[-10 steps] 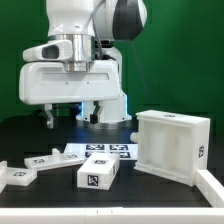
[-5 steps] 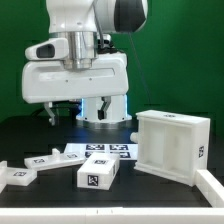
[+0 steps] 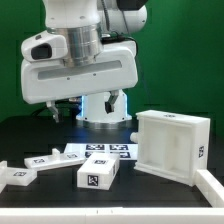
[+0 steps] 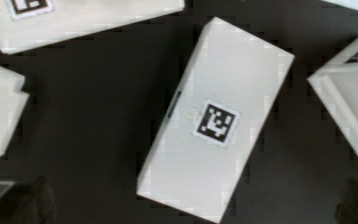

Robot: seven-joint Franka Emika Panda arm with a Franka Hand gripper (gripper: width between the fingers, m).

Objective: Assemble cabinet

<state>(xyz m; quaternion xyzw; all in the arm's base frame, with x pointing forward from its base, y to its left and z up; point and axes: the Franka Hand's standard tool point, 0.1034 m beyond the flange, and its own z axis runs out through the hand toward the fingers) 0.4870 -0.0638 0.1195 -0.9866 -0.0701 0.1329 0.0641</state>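
Observation:
The cabinet (image 3: 172, 145), a large white box with thick walls and an inner divider, stands on the black table at the exterior view's right. My gripper (image 3: 68, 112) hangs high above the table's left-middle, open and empty. A white tagged block (image 3: 97, 174) lies near the front. In the wrist view a long white panel (image 4: 217, 120) with one square tag lies below my gripper (image 4: 179, 208). The dark fingers show only faintly at the frame's corners, spread wide.
The marker board (image 3: 100, 152) lies flat between the robot base and the block. Flat white tagged parts (image 3: 28, 168) lie at the exterior view's left. A white strip (image 3: 210, 190) sits at the front right. More white pieces (image 4: 87, 25) ring the panel in the wrist view.
The hand has risen a little and turned, and now looks wider in the exterior view. The cabinet and loose parts have not moved.

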